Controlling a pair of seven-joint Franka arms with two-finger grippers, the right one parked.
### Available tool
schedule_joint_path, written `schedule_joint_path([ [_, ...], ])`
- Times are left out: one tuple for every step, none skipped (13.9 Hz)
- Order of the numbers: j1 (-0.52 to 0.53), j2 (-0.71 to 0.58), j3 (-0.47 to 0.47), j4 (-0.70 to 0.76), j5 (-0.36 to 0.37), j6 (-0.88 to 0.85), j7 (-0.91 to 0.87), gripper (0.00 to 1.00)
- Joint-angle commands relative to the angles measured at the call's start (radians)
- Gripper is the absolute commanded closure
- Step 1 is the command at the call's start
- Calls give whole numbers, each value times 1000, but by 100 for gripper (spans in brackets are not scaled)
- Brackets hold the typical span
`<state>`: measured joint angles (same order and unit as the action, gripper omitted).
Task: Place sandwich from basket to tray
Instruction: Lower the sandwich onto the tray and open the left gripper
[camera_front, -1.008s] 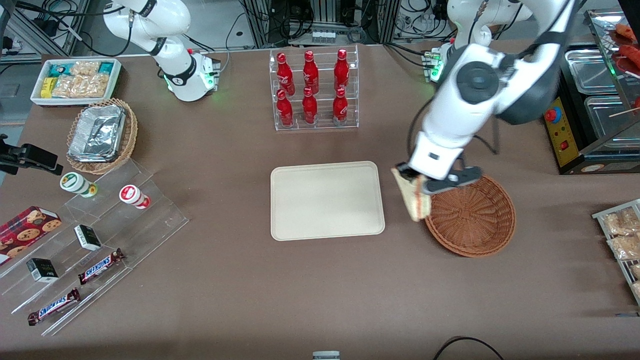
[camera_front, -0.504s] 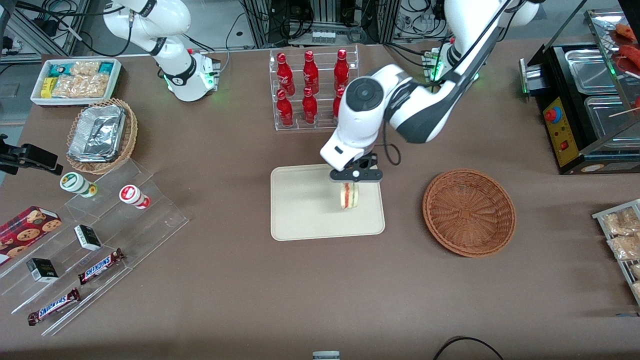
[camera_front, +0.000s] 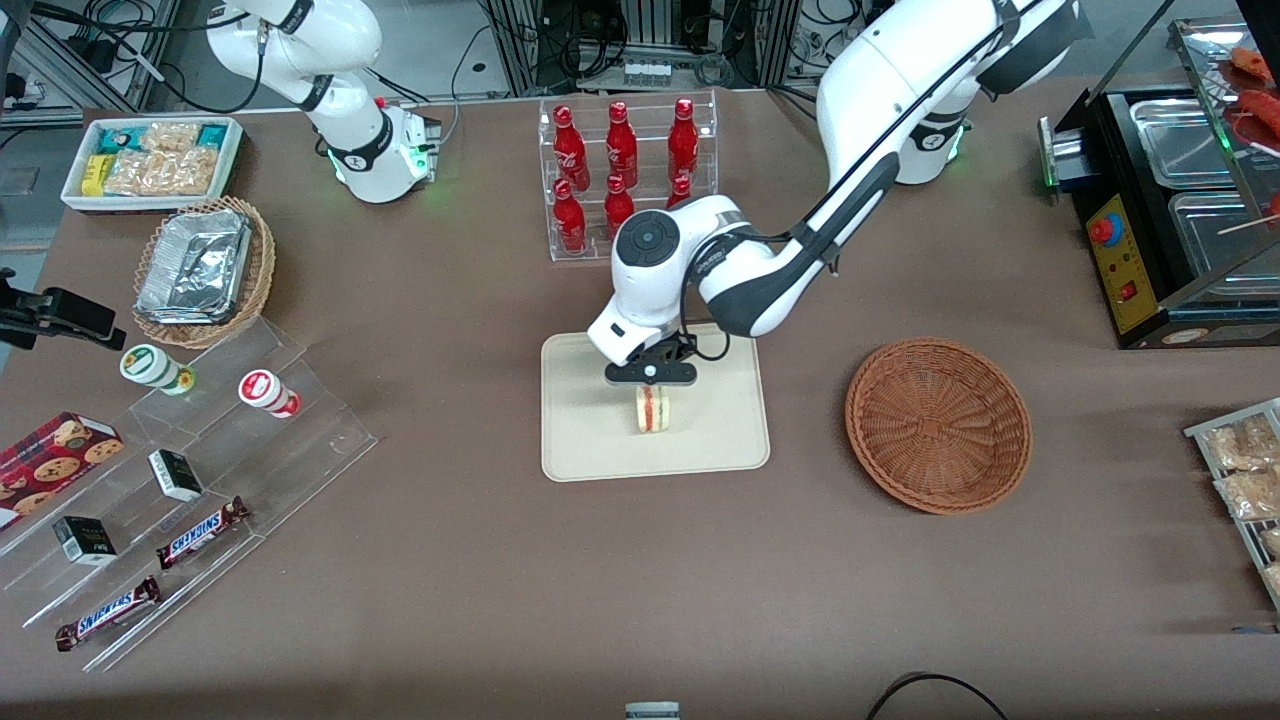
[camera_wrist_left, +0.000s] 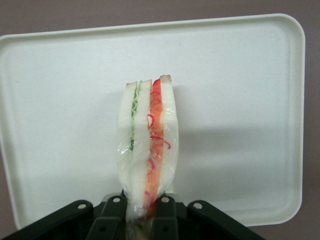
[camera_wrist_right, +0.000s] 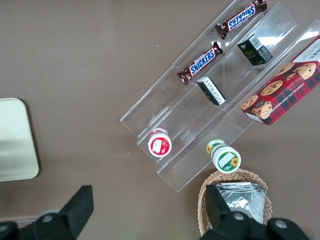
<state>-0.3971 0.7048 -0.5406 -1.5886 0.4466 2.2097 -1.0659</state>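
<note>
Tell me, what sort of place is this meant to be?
Probably a mock snack counter in a lab: racked soda bottles, Snickers bars on display steps, and the gripper holding a sandwich over a tray.

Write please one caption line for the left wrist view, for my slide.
The claw, shut on the wrapped sandwich, holds it on edge over the cream tray.

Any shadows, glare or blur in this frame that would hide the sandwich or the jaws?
Front view: sharp and evenly lit; the arm throws a soft shadow on the tray beside the sandwich, which reads clearly under the gripper. Left wrist view: the sandwich casts a faint shadow on the tray, slight sheen on its wrap, jaws shut on it, no blur.
</note>
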Motion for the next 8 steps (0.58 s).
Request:
schedule_joint_path([
  [-26, 41, 13, 33, 69, 7, -66, 100],
  [-26, 50, 13, 33, 90, 7, -75, 100],
  [-26, 53, 13, 33, 104, 8, -80, 100],
  [-26, 61, 13, 35, 109, 18, -89, 100],
  [-26, 64, 13, 38, 110, 31, -97, 100],
  [-26, 68, 13, 36, 110, 48, -100, 100],
  [-25, 67, 13, 36, 110, 56, -101, 100],
  [-25, 67, 13, 38, 107, 56, -101, 74],
])
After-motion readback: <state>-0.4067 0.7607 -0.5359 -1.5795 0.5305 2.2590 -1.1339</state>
